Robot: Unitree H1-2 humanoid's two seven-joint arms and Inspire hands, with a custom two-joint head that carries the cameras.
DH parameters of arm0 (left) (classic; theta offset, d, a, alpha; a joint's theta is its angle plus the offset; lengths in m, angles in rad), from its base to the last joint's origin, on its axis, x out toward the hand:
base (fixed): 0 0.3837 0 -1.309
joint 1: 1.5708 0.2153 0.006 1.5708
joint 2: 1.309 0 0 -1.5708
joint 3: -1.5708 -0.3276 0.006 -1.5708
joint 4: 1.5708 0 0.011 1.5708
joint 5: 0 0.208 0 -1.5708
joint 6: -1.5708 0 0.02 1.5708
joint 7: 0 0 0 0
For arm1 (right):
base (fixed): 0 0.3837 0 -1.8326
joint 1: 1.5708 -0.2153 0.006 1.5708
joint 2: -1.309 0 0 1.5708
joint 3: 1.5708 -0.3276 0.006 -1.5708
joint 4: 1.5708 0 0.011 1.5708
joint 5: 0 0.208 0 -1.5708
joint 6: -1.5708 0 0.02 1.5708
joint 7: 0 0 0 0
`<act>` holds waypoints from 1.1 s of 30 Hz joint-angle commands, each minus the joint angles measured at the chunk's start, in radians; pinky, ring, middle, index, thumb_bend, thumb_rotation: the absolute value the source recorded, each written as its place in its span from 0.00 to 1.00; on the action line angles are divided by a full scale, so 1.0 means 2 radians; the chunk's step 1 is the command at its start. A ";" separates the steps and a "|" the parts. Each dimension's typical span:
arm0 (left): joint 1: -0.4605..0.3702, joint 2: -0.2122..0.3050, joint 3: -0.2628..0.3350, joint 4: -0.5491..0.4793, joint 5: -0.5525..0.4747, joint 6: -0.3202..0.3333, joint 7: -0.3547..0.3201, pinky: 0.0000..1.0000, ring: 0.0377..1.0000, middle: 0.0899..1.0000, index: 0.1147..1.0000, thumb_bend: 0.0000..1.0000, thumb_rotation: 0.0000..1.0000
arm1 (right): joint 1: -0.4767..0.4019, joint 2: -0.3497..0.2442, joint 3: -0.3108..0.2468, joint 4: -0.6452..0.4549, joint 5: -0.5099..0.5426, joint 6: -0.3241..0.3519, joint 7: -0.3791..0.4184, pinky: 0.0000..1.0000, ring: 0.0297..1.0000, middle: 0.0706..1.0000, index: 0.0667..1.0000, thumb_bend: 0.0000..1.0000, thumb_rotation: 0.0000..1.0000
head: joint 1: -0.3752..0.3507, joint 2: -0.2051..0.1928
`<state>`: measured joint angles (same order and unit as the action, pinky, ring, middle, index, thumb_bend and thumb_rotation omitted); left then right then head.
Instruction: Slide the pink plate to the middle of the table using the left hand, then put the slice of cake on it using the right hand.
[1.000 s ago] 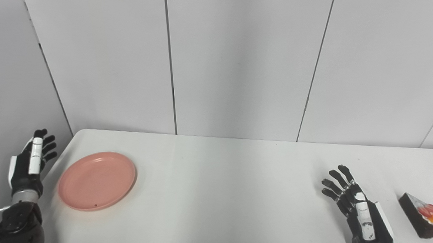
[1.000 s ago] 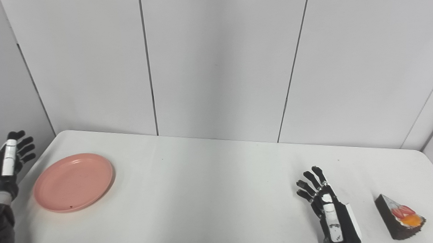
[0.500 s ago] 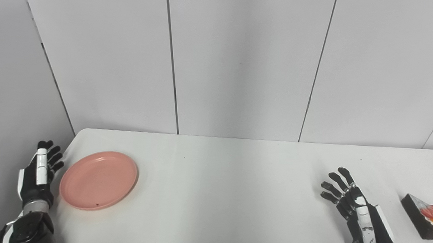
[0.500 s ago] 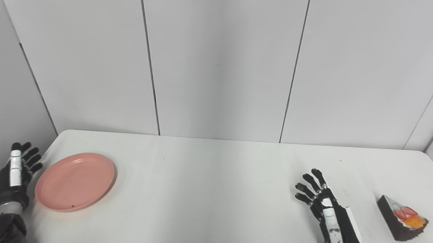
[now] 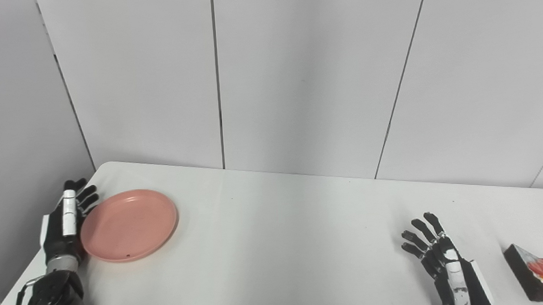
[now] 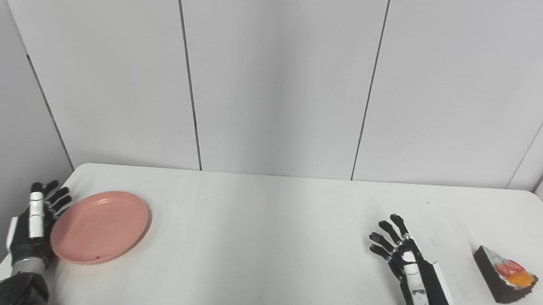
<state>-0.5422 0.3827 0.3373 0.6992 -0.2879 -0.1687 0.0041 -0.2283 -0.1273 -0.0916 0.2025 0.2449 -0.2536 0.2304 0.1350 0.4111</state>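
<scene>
Closing in: left hand (image 5: 64,224), fingers apart, has moved from off-counter to touching pink plate (image 5: 129,225) at lower left; push begins. Right hand (image 5: 444,259) splayed, empty, beside cake slice (image 5: 535,271) lower right.

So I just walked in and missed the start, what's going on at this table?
The left robot hand is open, set against the left rim of the pink plate, which sits at the left end of the white table, not yet in the middle. The right robot hand is open, empty, beside the slice of cake near the right edge, apart from it.
</scene>
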 commanded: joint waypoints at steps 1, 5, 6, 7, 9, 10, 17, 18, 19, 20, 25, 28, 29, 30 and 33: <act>0.002 -0.004 -0.009 -0.019 0.003 0.013 -0.008 0.74 0.81 0.79 0.78 0.78 0.94 | 0.021 0.008 0.003 0.010 0.002 0.007 -0.003 0.79 0.80 0.88 0.92 0.84 0.90 | 0.000 0.000; 0.002 -0.013 -0.013 -0.027 -0.002 0.026 -0.012 0.75 0.80 0.77 0.77 0.78 0.94 | 0.021 0.008 0.003 0.008 0.001 0.009 -0.004 0.78 0.80 0.88 0.92 0.84 0.89 | -0.002 0.001; 0.002 -0.016 -0.013 -0.030 -0.006 0.030 -0.015 0.75 0.80 0.77 0.77 0.78 0.94 | 0.022 0.008 0.004 0.006 0.000 0.010 -0.004 0.78 0.80 0.88 0.92 0.84 0.89 | -0.002 0.001; 0.002 -0.018 -0.013 -0.033 -0.008 0.033 -0.018 0.75 0.80 0.78 0.78 0.79 0.95 | 0.022 0.007 0.004 0.005 0.000 0.012 -0.005 0.78 0.80 0.88 0.92 0.85 0.89 | -0.002 0.001; 0.002 -0.021 -0.015 -0.036 -0.008 0.038 -0.020 0.75 0.80 0.78 0.77 0.79 0.95 | 0.024 0.007 0.005 0.002 -0.003 0.014 -0.007 0.79 0.80 0.88 0.92 0.86 0.89 | -0.003 0.003; 0.001 -0.023 -0.016 -0.036 -0.008 0.039 -0.020 0.75 0.80 0.78 0.77 0.79 0.95 | 0.023 0.006 0.005 0.003 -0.003 0.013 -0.007 0.79 0.80 0.88 0.92 0.86 0.89 | -0.005 0.002; 0.002 -0.034 -0.027 -0.047 -0.007 0.045 -0.024 0.73 0.79 0.77 0.76 0.80 0.93 | 0.025 0.005 0.006 0.003 -0.008 0.011 -0.012 0.78 0.79 0.87 0.92 0.85 0.90 | -0.008 0.004; 0.002 -0.035 -0.029 -0.048 -0.008 0.046 -0.027 0.75 0.80 0.78 0.77 0.80 0.93 | 0.025 0.006 0.006 0.001 -0.009 0.012 -0.013 0.77 0.78 0.87 0.92 0.84 0.90 | -0.008 0.004; 0.002 -0.036 -0.032 -0.047 -0.007 0.043 -0.031 0.75 0.81 0.79 0.77 0.79 0.94 | 0.026 0.006 0.006 0.000 -0.011 0.011 -0.013 0.77 0.79 0.87 0.92 0.84 0.90 | -0.009 0.005; 0.002 -0.037 -0.034 -0.045 -0.005 0.042 -0.034 0.75 0.81 0.79 0.77 0.79 0.94 | 0.026 0.006 0.007 0.000 -0.012 0.011 -0.013 0.77 0.79 0.87 0.92 0.84 0.90 | -0.009 0.005; 0.000 -0.047 -0.042 -0.047 0.003 0.042 -0.033 0.72 0.79 0.76 0.75 0.78 0.94 | 0.024 0.007 0.008 0.000 -0.012 0.018 -0.014 0.78 0.79 0.87 0.92 0.85 0.89 | -0.011 0.004; -0.001 -0.052 -0.047 -0.050 0.003 0.047 -0.034 0.72 0.79 0.76 0.74 0.79 0.93 | 0.023 0.007 0.008 0.003 -0.014 0.017 -0.014 0.78 0.78 0.87 0.92 0.85 0.89 | -0.013 0.003; 0.000 -0.056 -0.050 -0.054 0.003 0.050 -0.034 0.72 0.79 0.76 0.74 0.79 0.93 | 0.023 0.007 0.008 0.003 -0.016 0.018 -0.015 0.78 0.78 0.87 0.92 0.85 0.89 | -0.013 0.002; 0.000 -0.060 -0.053 -0.058 0.002 0.054 -0.034 0.71 0.78 0.76 0.74 0.79 0.93 | 0.022 0.008 0.008 0.004 -0.015 0.018 -0.015 0.78 0.78 0.87 0.92 0.85 0.90 | -0.013 0.002; 0.000 -0.068 -0.059 -0.064 0.002 0.060 -0.036 0.72 0.79 0.76 0.73 0.78 0.93 | 0.022 0.009 0.008 0.005 -0.014 0.016 -0.014 0.78 0.78 0.87 0.92 0.85 0.89 | -0.014 0.003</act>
<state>-0.5356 0.2601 0.2315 0.5734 -0.2876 -0.0792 -0.0561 -0.2214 -0.1254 -0.0825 0.1873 0.2103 -0.2237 0.2030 0.1058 0.4142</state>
